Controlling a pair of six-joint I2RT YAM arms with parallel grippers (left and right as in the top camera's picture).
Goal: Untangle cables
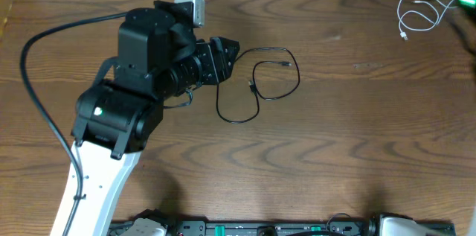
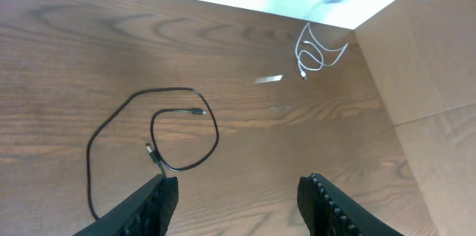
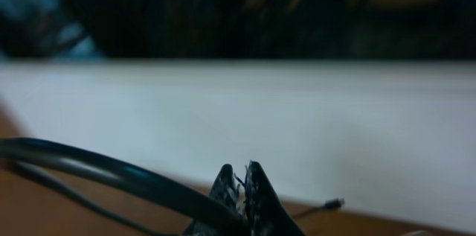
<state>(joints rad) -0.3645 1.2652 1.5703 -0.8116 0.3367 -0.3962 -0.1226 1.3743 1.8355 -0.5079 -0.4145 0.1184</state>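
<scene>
While the left fingers (image 2: 152, 206) hang spread beside the black cable (image 2: 178, 128), the right fingers (image 3: 260, 199) are pressed together.

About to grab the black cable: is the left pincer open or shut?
Open: the left pincer has its fingers wide apart, nothing between them.

The desk (image 1: 357, 132) is smooth, dark-grained wood with a slight sheen; the black cable (image 1: 256, 87) and white cable (image 1: 416, 14) look plastic-coated.
</scene>
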